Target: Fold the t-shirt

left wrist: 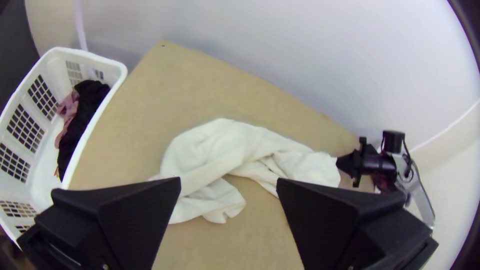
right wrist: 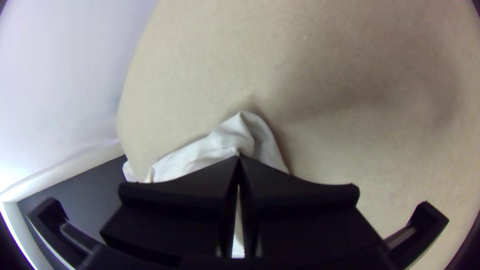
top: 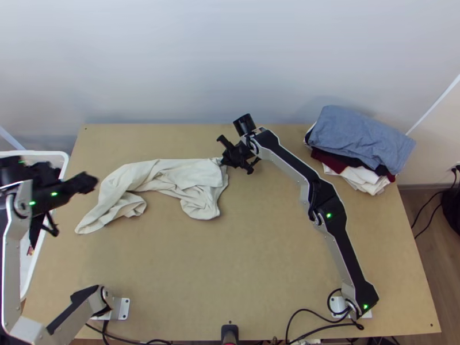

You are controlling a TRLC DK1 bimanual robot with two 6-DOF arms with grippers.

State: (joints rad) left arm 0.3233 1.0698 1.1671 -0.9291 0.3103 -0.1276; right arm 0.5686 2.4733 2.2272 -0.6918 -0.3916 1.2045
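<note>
A cream t-shirt lies bunched in a long strip on the table's left half, also seen as the white cloth in the left wrist view. My right gripper is at the cloth's right end; in the right wrist view the right gripper is shut on a pinch of the t-shirt. Left of the cloth, near the basket, is my left gripper. The left wrist view has the left gripper open, its fingers wide apart with the cloth beyond them.
A white basket with dark clothes stands at the left edge, its slatted side showing in the left wrist view. At the back right lies a pile of folded clothes, blue on top. Cables run along the near edge.
</note>
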